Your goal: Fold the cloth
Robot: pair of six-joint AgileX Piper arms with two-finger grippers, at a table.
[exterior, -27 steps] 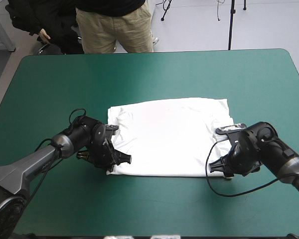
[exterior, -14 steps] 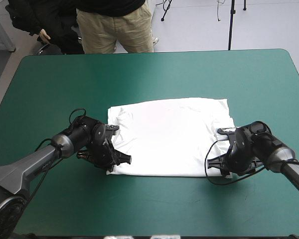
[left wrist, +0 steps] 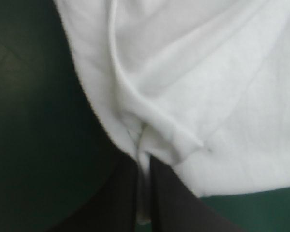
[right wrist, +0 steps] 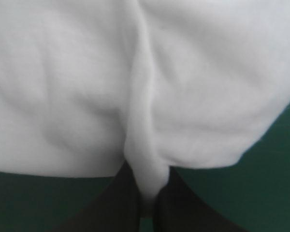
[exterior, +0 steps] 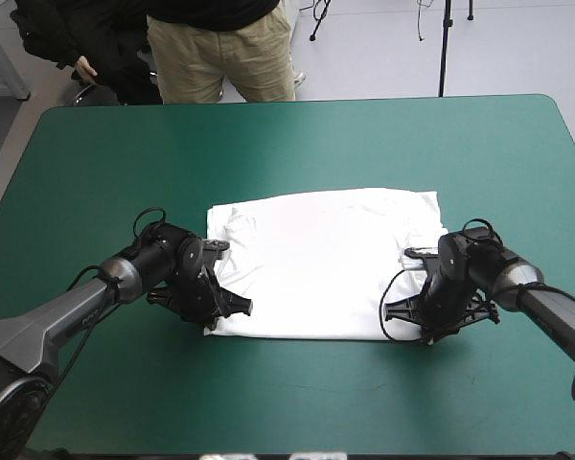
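Both jaws clenched on fabric: left gripper (left wrist: 144, 162) at the T-shirt (exterior: 326, 264) near-left corner, right gripper (right wrist: 146, 186) at near-right. Right just shifted inward onto it; left unmoved. T-shirt flat on teal-green cover (exterior: 297, 144), likely ready for the fold lift.

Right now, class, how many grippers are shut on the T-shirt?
2: the left gripper pinches the T-shirt at its near left corner, the right gripper at its near right corner.

A robot lab, it seems: two black arms (exterior: 67, 311) at a teal-green covered table (exterior: 297, 134), people and a tripod on the grey floor (exterior: 517, 48) beyond its far edge.
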